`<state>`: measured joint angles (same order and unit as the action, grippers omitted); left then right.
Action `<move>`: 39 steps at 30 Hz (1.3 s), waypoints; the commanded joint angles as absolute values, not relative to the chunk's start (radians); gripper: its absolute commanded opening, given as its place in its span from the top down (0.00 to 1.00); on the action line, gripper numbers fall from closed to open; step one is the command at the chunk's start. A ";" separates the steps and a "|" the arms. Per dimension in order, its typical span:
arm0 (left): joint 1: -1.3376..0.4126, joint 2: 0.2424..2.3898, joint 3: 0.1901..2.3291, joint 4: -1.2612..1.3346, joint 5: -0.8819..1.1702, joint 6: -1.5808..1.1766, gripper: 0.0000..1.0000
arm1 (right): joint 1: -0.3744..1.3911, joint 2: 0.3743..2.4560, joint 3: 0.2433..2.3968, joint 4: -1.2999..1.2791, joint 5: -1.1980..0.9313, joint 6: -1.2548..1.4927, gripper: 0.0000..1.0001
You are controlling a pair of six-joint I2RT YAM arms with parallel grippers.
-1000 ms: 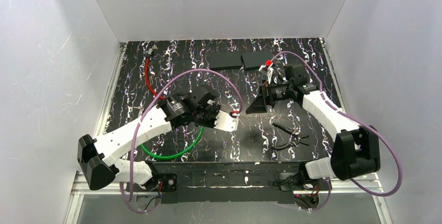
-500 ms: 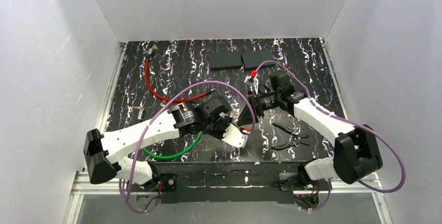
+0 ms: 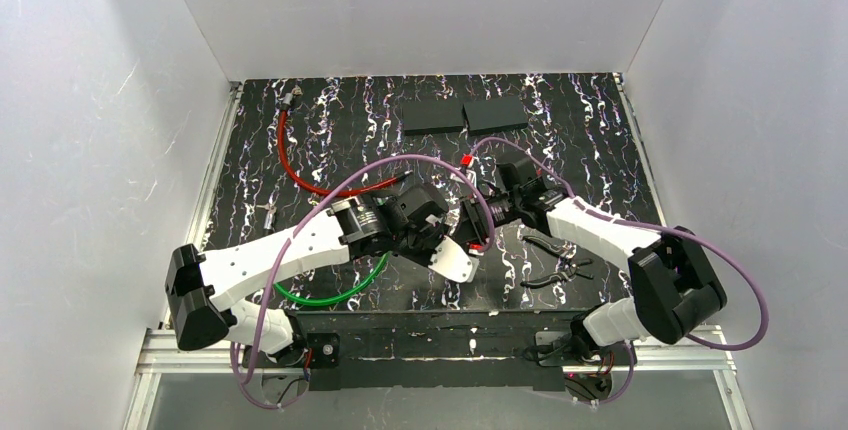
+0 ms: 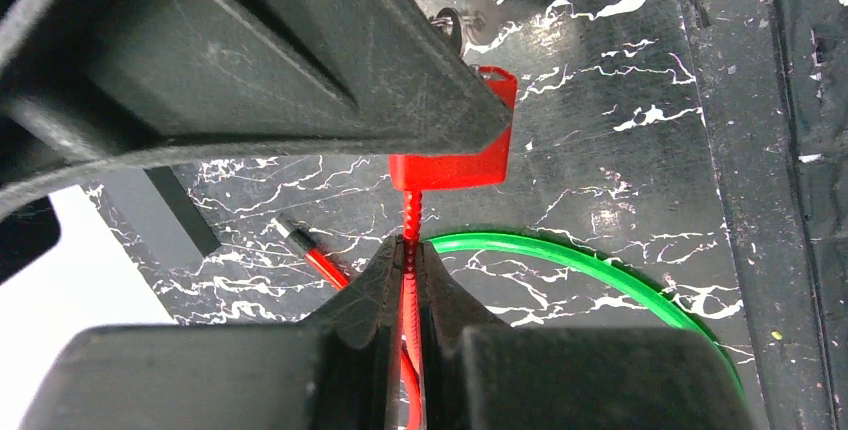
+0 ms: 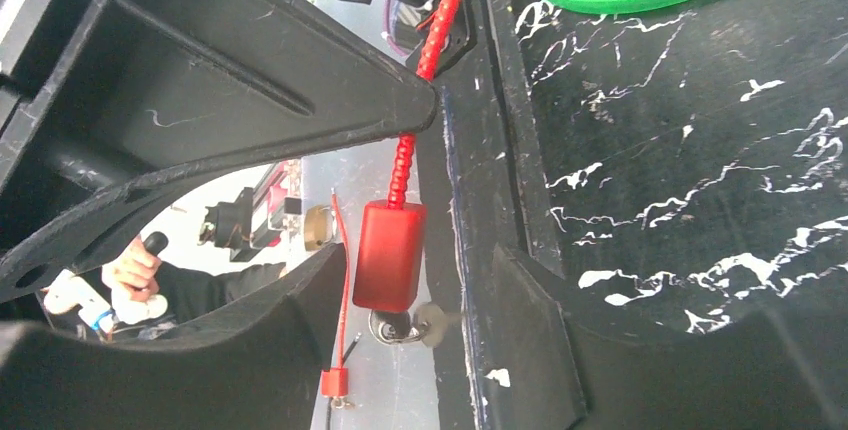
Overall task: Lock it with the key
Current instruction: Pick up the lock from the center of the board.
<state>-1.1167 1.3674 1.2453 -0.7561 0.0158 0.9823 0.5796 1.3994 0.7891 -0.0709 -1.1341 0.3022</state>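
Left gripper (image 4: pixel 410 272): pressed together on the ribbed cable (image 4: pixel 412 212), pinching it just short of the red lock body (image 5: pixel 388 255), which hangs free past its fingertips.

Right gripper (image 5: pixel 425 200): spread partway, one jaw on each side of the lock body; no contact visible.

Key (image 5: pixel 405 328): sits in the body's far end, between the right gripper's open jaws.

Judgement: the lock looks light, with a hard plastic body. The cable looks springy, so expect the body to swing or twist when you nudge it. The key head is small, smooth metal and likely slippery. Take it flat across the head, and hold the left pinch close to the body to resist the turn.
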 commanded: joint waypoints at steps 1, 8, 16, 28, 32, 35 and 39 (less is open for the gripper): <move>-1.128 1.358 1.286 -0.748 0.024 0.996 1.00 | 0.600 1.417 0.795 0.014 -1.185 0.340 0.39; -1.129 1.361 1.281 -0.741 0.018 0.994 1.00 | 0.618 1.412 0.780 0.058 -1.204 0.378 0.51; -1.129 1.356 1.298 -0.777 0.023 0.954 1.00 | 0.618 1.403 0.789 0.052 -1.239 0.393 0.93; -0.891 1.351 1.559 -1.128 0.309 0.635 0.02 | 0.556 1.339 0.943 -0.176 -1.213 0.195 0.99; -0.669 1.302 1.565 -1.142 0.479 0.561 0.02 | 0.499 1.315 1.010 -0.259 -1.214 0.086 0.99; -0.571 1.261 1.548 -1.135 0.527 0.522 0.02 | 0.482 1.302 1.068 -0.331 -1.188 0.004 0.99; -0.424 1.249 1.539 -1.153 0.633 0.537 0.02 | 0.479 1.292 1.103 -0.350 -1.168 -0.043 0.99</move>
<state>-0.5302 1.2973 1.5391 -1.0939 0.4474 0.5649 0.4782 1.3297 1.0349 -0.2963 -1.1685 0.0634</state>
